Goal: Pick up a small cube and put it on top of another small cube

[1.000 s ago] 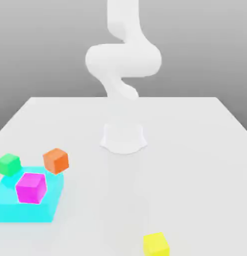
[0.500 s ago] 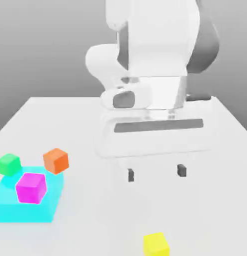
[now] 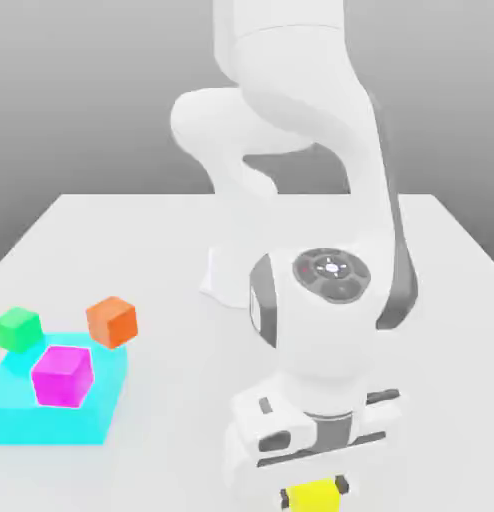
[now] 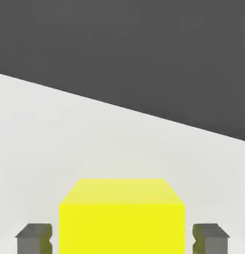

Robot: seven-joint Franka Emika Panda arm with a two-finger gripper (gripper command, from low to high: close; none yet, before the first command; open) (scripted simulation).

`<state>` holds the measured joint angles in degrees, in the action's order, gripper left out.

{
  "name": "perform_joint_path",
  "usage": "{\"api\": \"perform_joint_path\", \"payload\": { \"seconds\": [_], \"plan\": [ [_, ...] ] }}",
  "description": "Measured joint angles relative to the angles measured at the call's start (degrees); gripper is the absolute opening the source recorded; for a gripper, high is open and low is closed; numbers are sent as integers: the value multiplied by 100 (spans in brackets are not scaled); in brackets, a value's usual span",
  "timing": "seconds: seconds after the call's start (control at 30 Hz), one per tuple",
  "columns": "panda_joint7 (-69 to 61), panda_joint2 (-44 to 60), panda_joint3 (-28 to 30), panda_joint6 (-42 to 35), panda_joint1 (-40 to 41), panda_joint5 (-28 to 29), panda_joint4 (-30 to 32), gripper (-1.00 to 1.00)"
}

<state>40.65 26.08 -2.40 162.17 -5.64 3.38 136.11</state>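
Yellow cube (image 3: 314,496) on the table, well apart from the cyan slab (image 3: 21,420), toward the exterior view's right. Flanked on two opposite sides by the gripper (image 4: 122,239). Lift straight up, slowly, with an even squeeze. Carry high over the magenta cube (image 3: 62,375) on the slab and the orange cube (image 3: 112,321) just beside it. Aim for the green cube (image 3: 17,328) at the slab's far corner; centre before lowering.
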Motion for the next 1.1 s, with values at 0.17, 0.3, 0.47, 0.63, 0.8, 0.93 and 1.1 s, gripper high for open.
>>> {"api": "perform_joint_path", "payload": {
  "seconds": [0.17, 0.3, 0.47, 0.63, 0.8, 0.93, 1.1],
  "plan": [
    [-17, -260, -34, -207, 28, -20, 57, -100],
    [120, -985, 88, -745, 173, -135, 239, -100],
    [1162, -1647, 915, -1116, 720, -185, 519, -100],
    [2362, -2287, 1680, -1463, 1625, -64, 798, -100],
    [3759, -3009, 2068, -1864, 2879, 119, 1096, -100],
    [4660, -3438, 2381, -2059, 3494, 167, 1318, -100],
    [4446, -2652, 2502, -1145, 3498, -336, 1498, 100]
  ]
}}
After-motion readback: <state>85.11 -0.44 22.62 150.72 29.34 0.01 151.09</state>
